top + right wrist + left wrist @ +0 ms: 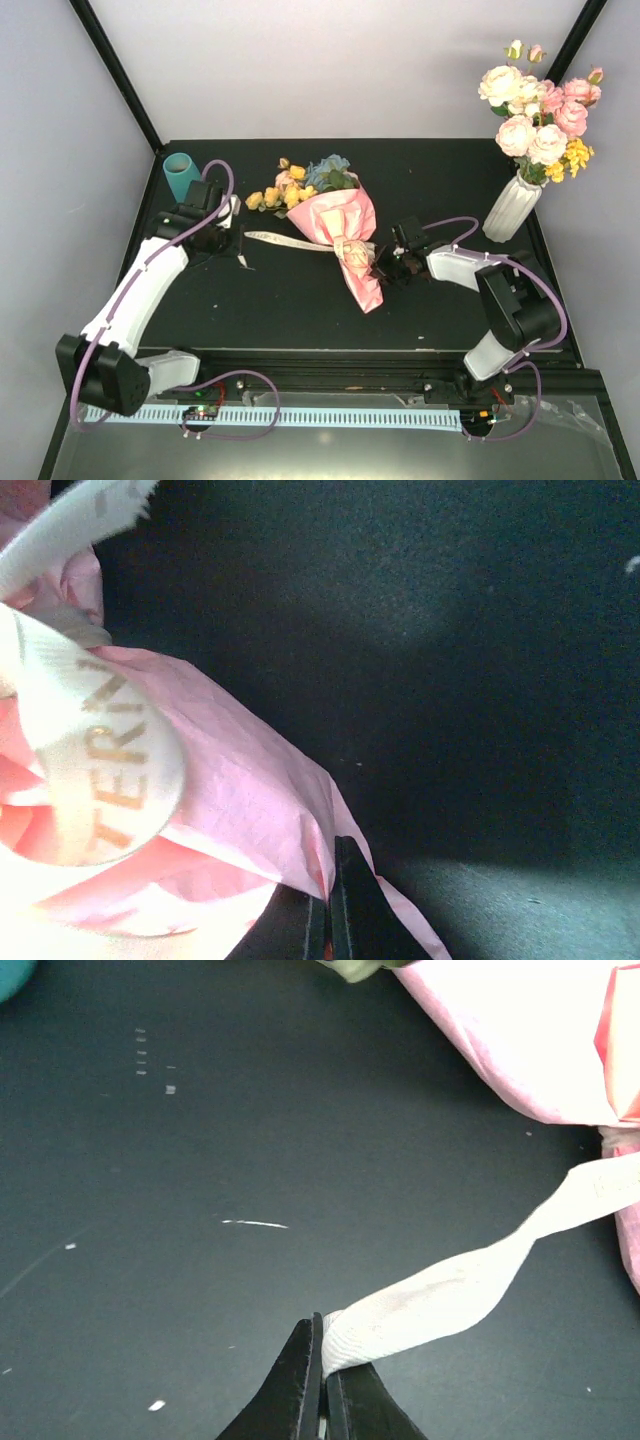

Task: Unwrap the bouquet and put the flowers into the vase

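The bouquet [340, 232] lies in the middle of the table, its yellow, blue and pink flowers [300, 185] pointing toward the back left. Its beige ribbon [285, 240] stretches left to my left gripper [244, 238]. In the left wrist view, that left gripper [323, 1360] is shut on the ribbon's end [440, 1300], with pink paper [520, 1040] beyond. My right gripper [384, 268] is at the bouquet's lower right side. The right wrist view shows the right gripper [330, 895] shut on a fold of pink paper [250, 780], next to the lettered ribbon [100, 770]. The teal vase [180, 172] stands upright at the back left.
A white ribbed vase [510, 210] holding large cream and pink roses [540, 110] stands at the back right. Black frame posts rise at both back corners. The left arm reaches past the teal vase, whose edge shows in the left wrist view [12, 975].
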`<action>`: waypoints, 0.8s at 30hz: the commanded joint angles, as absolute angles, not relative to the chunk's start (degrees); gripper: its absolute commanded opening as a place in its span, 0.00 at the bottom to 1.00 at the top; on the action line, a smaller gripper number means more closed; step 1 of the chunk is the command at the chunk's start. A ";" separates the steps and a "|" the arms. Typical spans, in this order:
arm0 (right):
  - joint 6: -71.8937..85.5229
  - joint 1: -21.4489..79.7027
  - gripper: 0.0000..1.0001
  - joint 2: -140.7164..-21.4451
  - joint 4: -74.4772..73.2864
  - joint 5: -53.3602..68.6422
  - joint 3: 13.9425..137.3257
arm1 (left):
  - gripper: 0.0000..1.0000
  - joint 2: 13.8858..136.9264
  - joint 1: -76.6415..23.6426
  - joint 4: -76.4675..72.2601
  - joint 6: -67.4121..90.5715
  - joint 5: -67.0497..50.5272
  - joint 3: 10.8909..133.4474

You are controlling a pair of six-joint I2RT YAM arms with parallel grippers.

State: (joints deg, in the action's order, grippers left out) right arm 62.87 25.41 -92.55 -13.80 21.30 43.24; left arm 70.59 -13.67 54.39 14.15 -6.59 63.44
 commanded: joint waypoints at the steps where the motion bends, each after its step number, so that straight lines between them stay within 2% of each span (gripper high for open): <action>1: 66.53 25.40 0.02 -94.48 -11.44 20.79 43.76 | 0.01 65.12 -12.13 59.00 15.63 1.16 65.63; 7: 66.57 26.17 0.02 -95.83 -12.23 20.44 46.83 | 0.02 59.50 -9.88 62.94 18.72 11.81 68.31; 15: 66.99 26.33 0.02 -95.36 -11.90 20.92 45.73 | 0.02 53.66 -7.13 65.06 18.97 14.78 70.94; 24: 66.73 26.28 0.02 -94.70 -13.13 20.56 45.57 | 0.03 50.37 -4.78 68.60 21.28 26.26 75.98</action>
